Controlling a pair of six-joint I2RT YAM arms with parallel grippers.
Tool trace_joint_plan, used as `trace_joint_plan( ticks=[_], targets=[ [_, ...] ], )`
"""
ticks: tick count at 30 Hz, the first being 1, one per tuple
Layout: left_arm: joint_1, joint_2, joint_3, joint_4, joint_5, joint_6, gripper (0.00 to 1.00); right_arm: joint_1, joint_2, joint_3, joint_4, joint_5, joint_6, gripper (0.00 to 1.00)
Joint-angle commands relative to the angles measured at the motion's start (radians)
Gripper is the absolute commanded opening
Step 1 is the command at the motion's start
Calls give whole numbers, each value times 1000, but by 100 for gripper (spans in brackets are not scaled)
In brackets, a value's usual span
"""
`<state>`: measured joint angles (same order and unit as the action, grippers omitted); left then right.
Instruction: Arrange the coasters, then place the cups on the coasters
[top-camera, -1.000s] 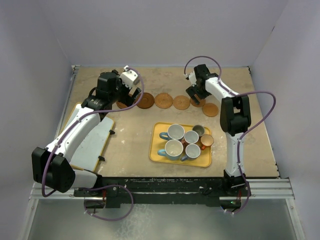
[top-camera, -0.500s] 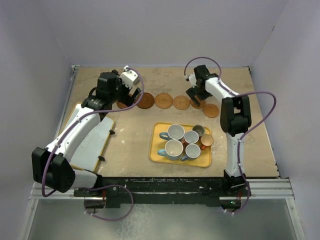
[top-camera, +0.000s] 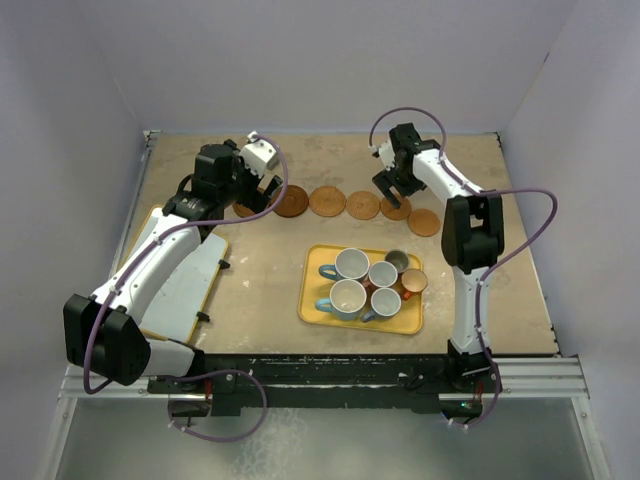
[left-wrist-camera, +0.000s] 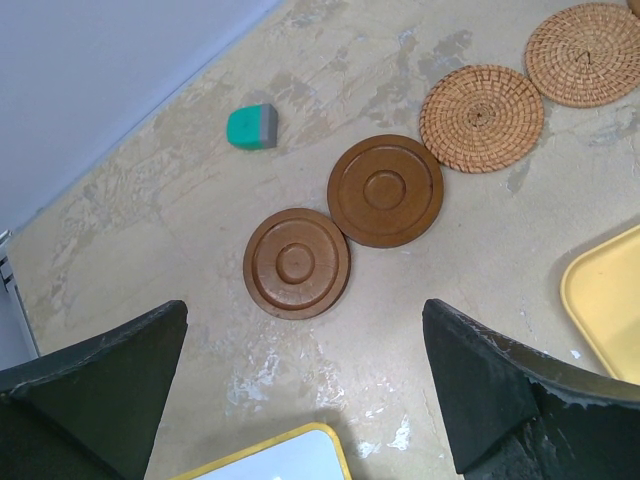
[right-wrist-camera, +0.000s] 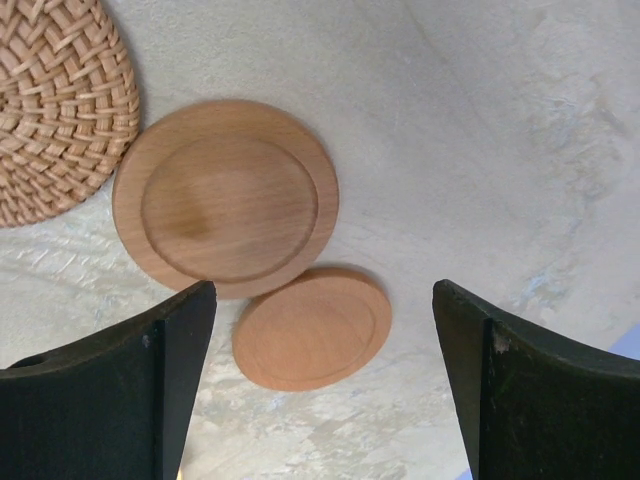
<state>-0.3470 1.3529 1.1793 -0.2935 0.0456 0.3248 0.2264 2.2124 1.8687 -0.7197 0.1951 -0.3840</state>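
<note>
Several round coasters lie in a row across the far half of the table. The left wrist view shows two dark brown coasters and two woven ones. My left gripper hangs open above the table, near the leftmost dark coaster, holding nothing. My right gripper is open over two light wooden coasters whose edges meet; neither finger touches them. Several cups stand together on the yellow tray.
A small teal block lies beyond the dark coasters, near the back wall. A white board with a yellow rim sits at the left under my left arm; its corner is just below the left fingers. Walls close in the table on three sides.
My right gripper has shifted slightly up and towards the far right over the light coasters. The left arm, coasters and cups have stayed put.
</note>
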Motion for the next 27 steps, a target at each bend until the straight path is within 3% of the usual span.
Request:
trace_joint_plan(
  ticks=[1,14,27],
  targets=[
    [9,-38,-9,41,20,3,98,-22,-108,21,-35,-7,7,91],
    [8,-42,-11,41,28,2,98,-126,-162,-165,15,-14,-18,91],
    [9,-43,-16,39,24,4,97,-162,-59,-122,34,4,-26,90]
  ],
)
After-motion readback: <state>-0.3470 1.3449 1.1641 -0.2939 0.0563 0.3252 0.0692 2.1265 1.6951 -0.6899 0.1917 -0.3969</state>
